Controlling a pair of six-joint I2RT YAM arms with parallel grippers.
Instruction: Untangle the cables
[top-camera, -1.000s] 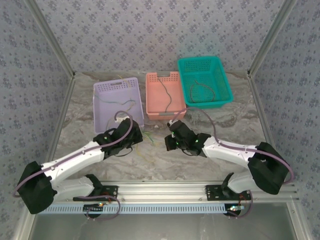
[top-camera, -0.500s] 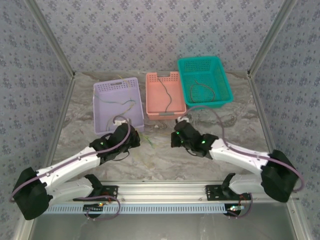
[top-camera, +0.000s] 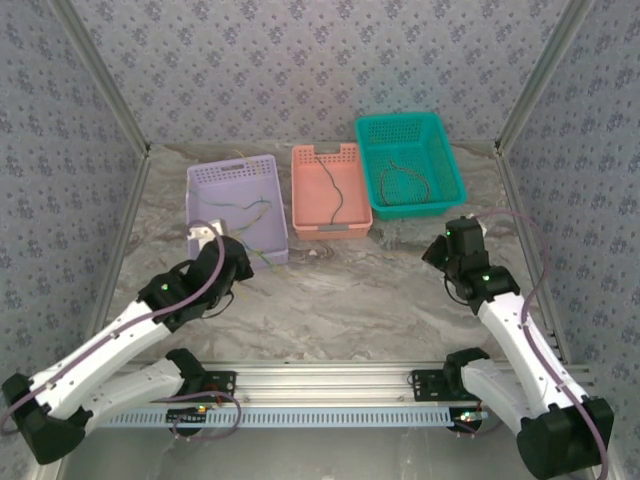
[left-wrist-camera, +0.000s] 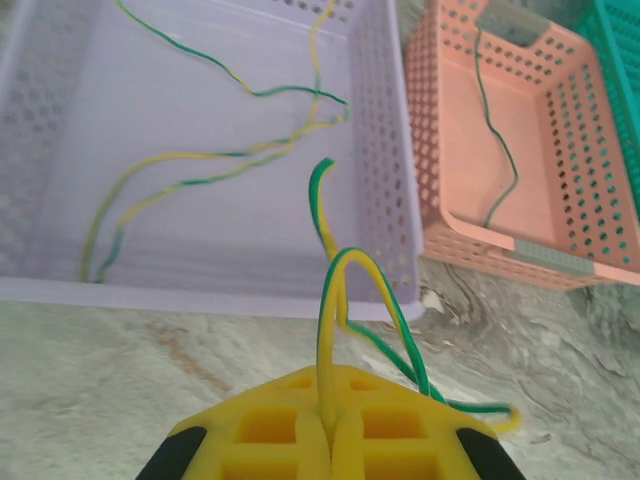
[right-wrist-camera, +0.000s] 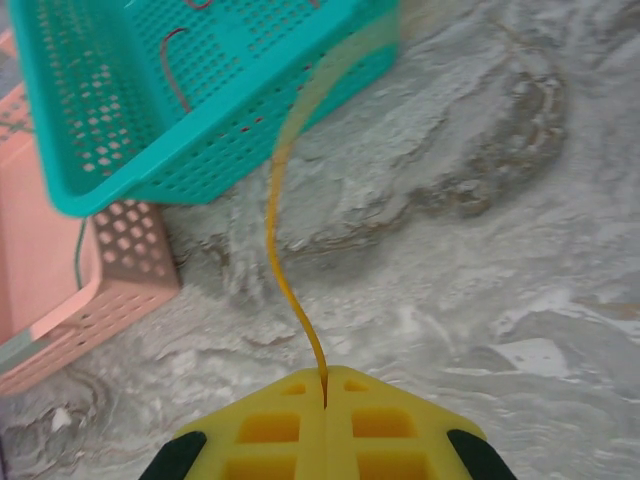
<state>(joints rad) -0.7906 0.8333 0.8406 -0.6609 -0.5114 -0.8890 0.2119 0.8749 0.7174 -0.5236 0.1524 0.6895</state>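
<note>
- Both arms have pulled apart from the middle of the tabletop (top-camera: 340, 300) since a second ago. From above, the left gripper (top-camera: 228, 258) now sits toward the left edge, just beside the near wall of the purple basket (top-camera: 195, 210). The right gripper (top-camera: 440, 248) has swung toward the right edge, near the teal basket (top-camera: 420, 208). The pink basket (top-camera: 325, 228) stands between those two along the far edge.
- Left wrist view: the yellow fingers (left-wrist-camera: 390, 440) are pressed together on a yellow-green cable (left-wrist-camera: 345, 256). It loops up from the pinch and trails right over the marble (a second yellow-green cable (left-wrist-camera: 215, 155) lies inside the purple basket, a dark green cable (left-wrist-camera: 512, 165) in the pink one).
- Right wrist view: the jaws are closed tight on a yellow cable (right-wrist-camera: 271, 240), which rises free toward the teal basket, its far end blurred. A red cable (right-wrist-camera: 168, 60) lies in that basket.
- The two held strands look separated, so I judge the step in hand is delivery. Keep each pinch firm, lift until the trailing end clears the basket rim, and release only once the slack hangs inside (a dragging tail could snag the perforated wall).
</note>
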